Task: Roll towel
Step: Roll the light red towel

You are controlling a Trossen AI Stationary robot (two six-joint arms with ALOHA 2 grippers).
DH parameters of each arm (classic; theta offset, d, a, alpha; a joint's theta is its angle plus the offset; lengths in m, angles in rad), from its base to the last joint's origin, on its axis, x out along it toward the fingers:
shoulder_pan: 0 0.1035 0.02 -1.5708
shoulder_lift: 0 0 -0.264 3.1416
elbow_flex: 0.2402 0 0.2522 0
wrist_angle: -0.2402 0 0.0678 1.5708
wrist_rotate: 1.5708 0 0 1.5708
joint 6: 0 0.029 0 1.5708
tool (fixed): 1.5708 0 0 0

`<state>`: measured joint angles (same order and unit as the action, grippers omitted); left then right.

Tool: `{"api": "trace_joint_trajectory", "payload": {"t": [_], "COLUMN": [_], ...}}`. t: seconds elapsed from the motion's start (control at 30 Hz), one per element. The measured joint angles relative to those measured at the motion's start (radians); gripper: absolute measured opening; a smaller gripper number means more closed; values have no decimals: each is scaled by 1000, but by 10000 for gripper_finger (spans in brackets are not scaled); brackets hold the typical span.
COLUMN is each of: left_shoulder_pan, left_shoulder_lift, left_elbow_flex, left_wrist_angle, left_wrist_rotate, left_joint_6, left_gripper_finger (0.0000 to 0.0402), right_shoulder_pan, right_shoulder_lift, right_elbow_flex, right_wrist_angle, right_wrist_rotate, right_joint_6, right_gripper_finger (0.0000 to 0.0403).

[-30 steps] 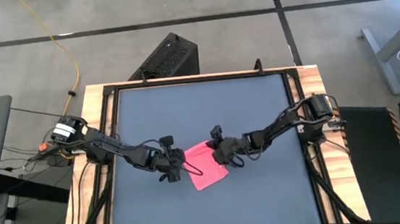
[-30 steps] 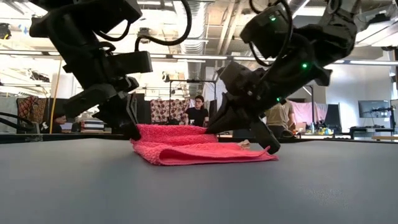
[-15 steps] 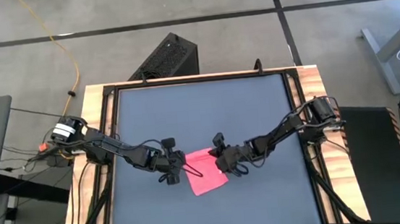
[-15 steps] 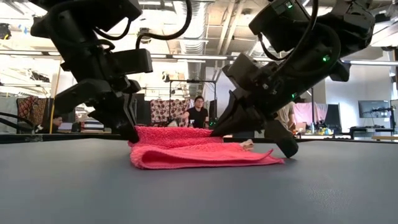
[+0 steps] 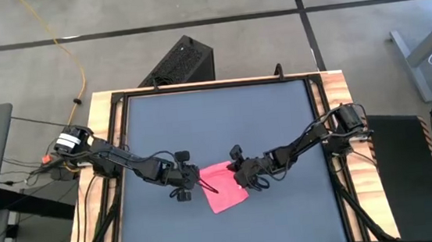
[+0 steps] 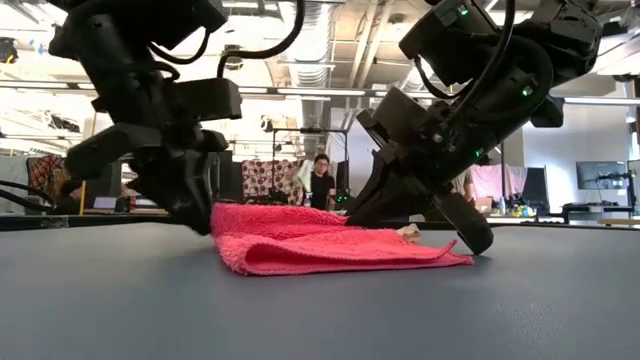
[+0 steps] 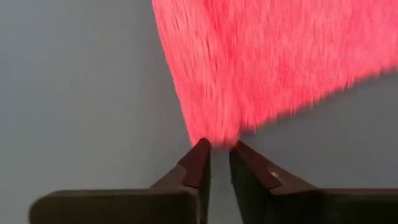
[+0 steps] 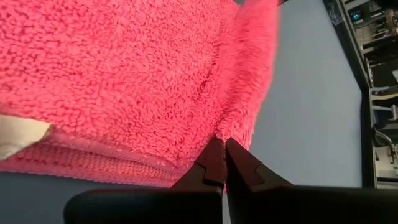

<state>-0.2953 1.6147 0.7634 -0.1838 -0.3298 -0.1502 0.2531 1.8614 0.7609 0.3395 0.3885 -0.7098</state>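
The pinkish-red towel (image 5: 223, 188) lies on the dark tabletop (image 5: 216, 121) near its middle, toward the near edge. It is folded over itself, the upper layer resting on the lower one (image 6: 330, 248). A small white tag (image 8: 18, 138) shows at one edge. My left gripper (image 5: 196, 179) is opening at the towel's left end, low over the table (image 6: 212, 212). My right gripper (image 5: 237, 180) is shut on the towel's right end (image 6: 352, 215). My left gripper is opening its two fingertips at a bunched corner of the towel's upper layer (image 7: 214, 138). It comes slanting down from the table's left. The cloth spreads away from the tips and rests on the layer below. My right gripper pinches a raised fold of the upper layer (image 8: 225, 134) between its two fingertips. It comes slanting down from the table's right. The rest of the towel lies slack on the table.
Bare dark tabletop lies on all sides of the towel. A black frame and wooden edge (image 5: 105, 107) run around the table. People and racks (image 6: 320, 180) show in the room beyond the far edge.
Both grippers have gone toward the table's near edge, staying low, the right one shut on the towel and the left one now opening. The held far edge has come with them, so the towel lies nearer the near edge.
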Motion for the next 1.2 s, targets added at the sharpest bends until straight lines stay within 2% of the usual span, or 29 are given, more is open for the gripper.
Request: {"api": "trace_joint_trajectory", "payload": {"t": [0.13,0.27,0.43,0.57,0.77,0.97,1.2], "left_shoulder_pan": [20,56,138,224,279,260,234], "left_shoulder_lift": [-39,-125,-206,-203,-136,-20,38], "left_elbow_flex": [36,38,-44,-140,-199,-201,-196], "left_wrist_angle": [-74,-61,159,324,497,592,656], "left_wrist_rotate": [3,81,244,281,282,325,378], "left_joint_6": [-20,-53,-138,-226,-266,-265,-270], "left_gripper_finger": [97,129,138,139,139,139,139], "right_shoulder_pan": [0,-2,-6,-6,-6,-6,-7], "right_shoulder_lift": [2,2,3,3,3,3,3], "right_elbow_flex": [-2,-2,-2,-3,-3,-3,-3], "right_wrist_angle": [-6,-8,-6,-5,-2,0,0], "right_wrist_rotate": [-2,-5,-8,-8,-4,-1,-1], "right_joint_6": [0,-1,-1,-2,-3,-7,-7], "right_gripper_finger": [16,16,16,16,16,16,20]}}
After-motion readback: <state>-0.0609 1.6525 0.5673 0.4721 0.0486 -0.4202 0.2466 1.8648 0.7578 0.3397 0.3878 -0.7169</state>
